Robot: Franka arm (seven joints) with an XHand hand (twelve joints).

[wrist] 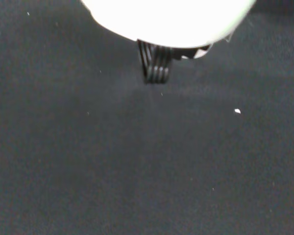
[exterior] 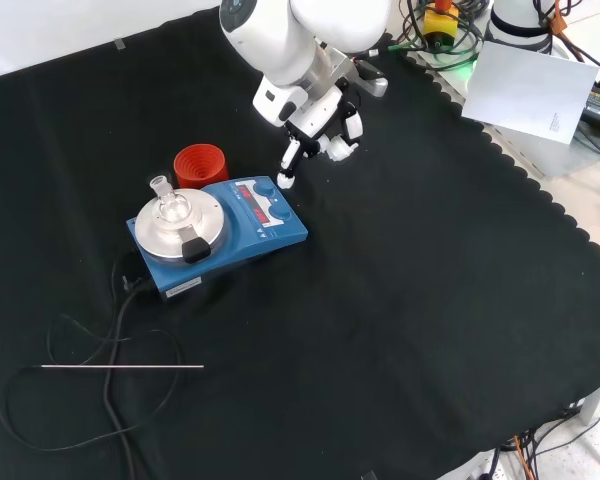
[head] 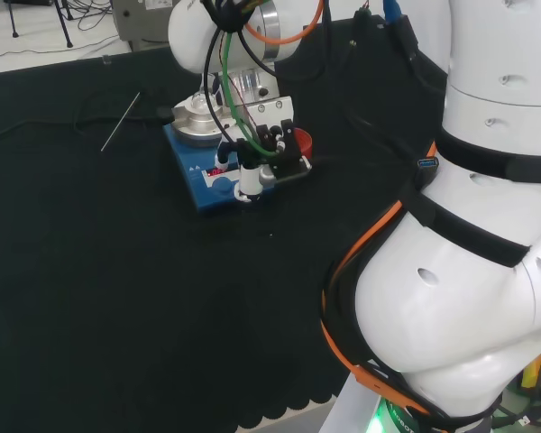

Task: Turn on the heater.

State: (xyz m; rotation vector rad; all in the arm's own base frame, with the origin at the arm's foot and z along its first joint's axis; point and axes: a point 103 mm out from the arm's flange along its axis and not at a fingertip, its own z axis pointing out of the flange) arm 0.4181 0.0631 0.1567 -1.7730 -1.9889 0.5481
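Head view looks over the arm, front view faces down; both share the blue, silver-topped heater [head: 218, 167] [exterior: 220, 225]; wrist view hangs close above the black cloth [wrist: 147, 166].

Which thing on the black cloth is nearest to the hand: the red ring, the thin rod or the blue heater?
The blue heater: the hand reaches down at its control end, while the thin rod lies far off.

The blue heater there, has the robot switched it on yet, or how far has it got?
I can't say for sure. The hand is at the blue heater, one fingertip extended down at the control panel's far edge, by the knob. The panel's red display looks lit, though I cannot tell whether the heater has been switched on yet, or whether the fingertip touches. Left: work the knob if needed and draw the hand away.
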